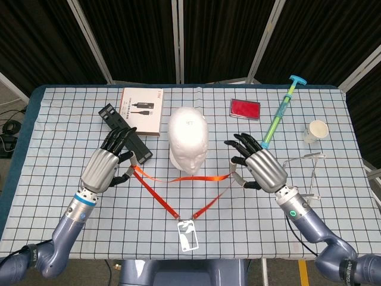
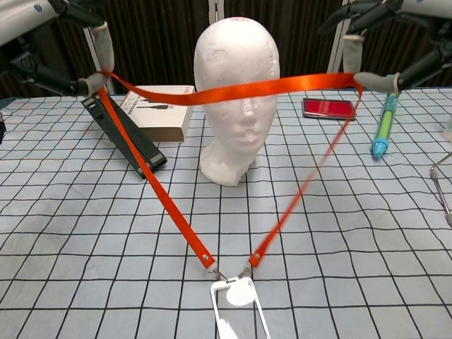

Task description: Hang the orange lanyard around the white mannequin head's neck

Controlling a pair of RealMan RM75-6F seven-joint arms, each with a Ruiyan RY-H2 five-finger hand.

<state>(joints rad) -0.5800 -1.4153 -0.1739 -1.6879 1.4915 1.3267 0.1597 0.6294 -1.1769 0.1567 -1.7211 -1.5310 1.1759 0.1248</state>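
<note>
1. Left hand (image 1: pixel 107 164) pinches one side of the orange lanyard (image 2: pixel 233 90), other fingers spread, raised off the checked surface (image 1: pixel 59 137).
2. Just beyond that hand lies a black bar (image 1: pixel 126 132), with a booklet box (image 1: pixel 141 111) past it.
3. Between the two hands, the strap sags slightly in front of the white mannequin head (image 1: pixel 188 141), crossing its face in the chest view, not yet over it.
4. Nearer than both hands, the badge holder (image 1: pixel 189 236) hangs at the loop's low point.
5. Right hand (image 1: pixel 257 167) pinches the lanyard's other side, fingers fanned.
6. Beyond it: a red case (image 1: pixel 244 108), a blue-green syringe toy (image 1: pixel 280 115), a paper cup (image 1: pixel 315 131).
</note>
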